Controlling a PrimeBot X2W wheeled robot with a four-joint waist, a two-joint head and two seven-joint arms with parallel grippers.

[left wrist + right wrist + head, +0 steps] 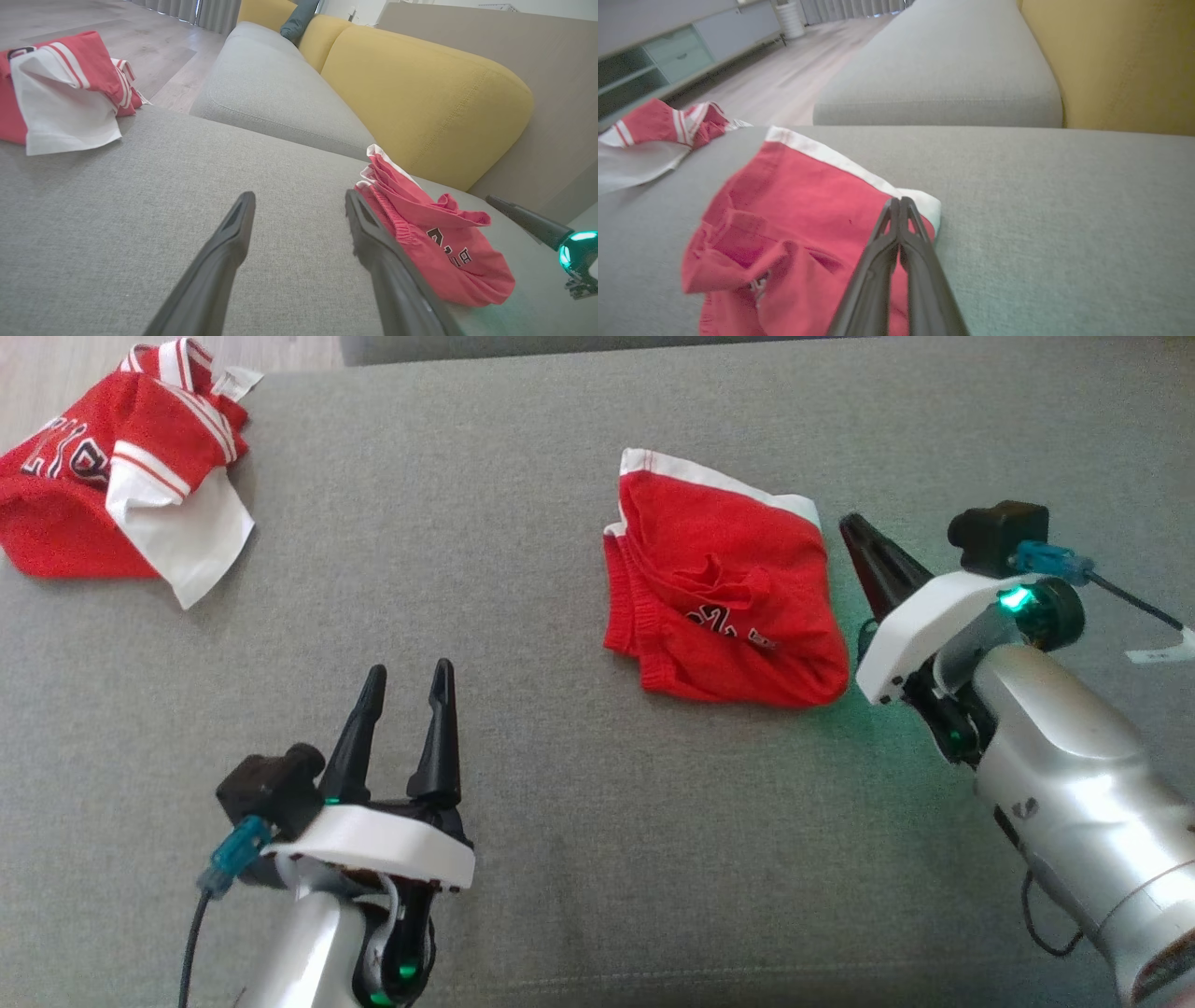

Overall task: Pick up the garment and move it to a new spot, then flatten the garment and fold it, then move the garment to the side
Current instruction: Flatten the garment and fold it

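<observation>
A grey cushion (pixel 560 859) is seen under everything. A red-and-white jersey (pixel 121 467) is heaped at its far left corner. The red garment (pixel 724 588) (folded, white-trimmed) is laid right of centre. The right gripper (pixel 851 525) is pressed together, empty, just beside its right edge. The left gripper (pixel 408 674) is spread, well apart.

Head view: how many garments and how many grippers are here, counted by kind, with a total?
Red garment with white band, in the middle: 1
Red and white garment, crumpled at the far left: 1
Grippers: 2, the left gripper open, the right gripper shut beside the middle garment
Total: 4
</observation>
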